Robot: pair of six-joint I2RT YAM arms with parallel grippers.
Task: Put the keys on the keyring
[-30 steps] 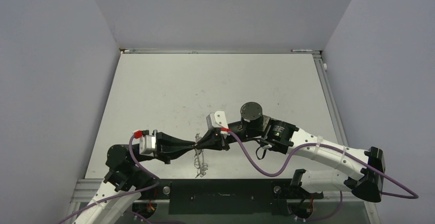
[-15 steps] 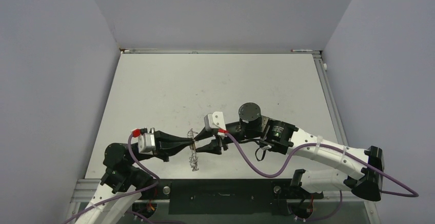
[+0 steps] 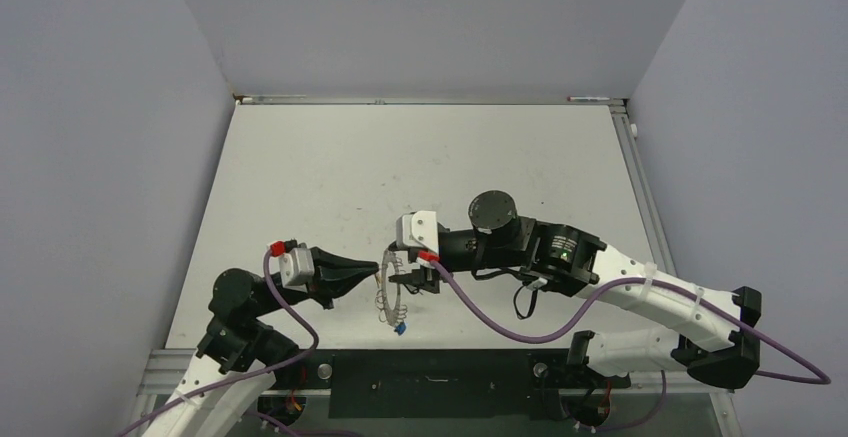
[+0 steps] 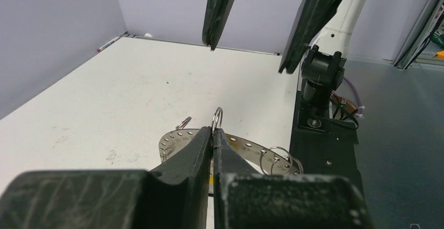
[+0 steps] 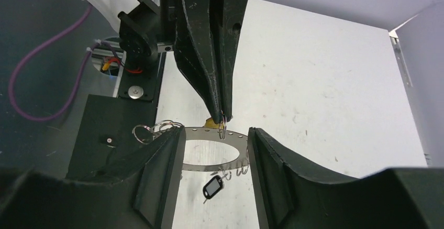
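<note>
- Since the earlier frames my right gripper [image 5: 214, 134] has spread its fingers wide, and both fingers are now above the keyring [image 4: 241, 146].
- My left gripper [image 4: 213, 132] is clenched on a small ring [image 4: 217, 118] at the keyring's edge.
- The keyring hangs in the air, clear of the table [image 3: 400, 157].
- At the keyring's end nearest the arm bases sits the blue key [image 3: 398, 329].
- Just beside the keyring's rim, a dark-headed key [image 5: 212, 186] shows.
</note>
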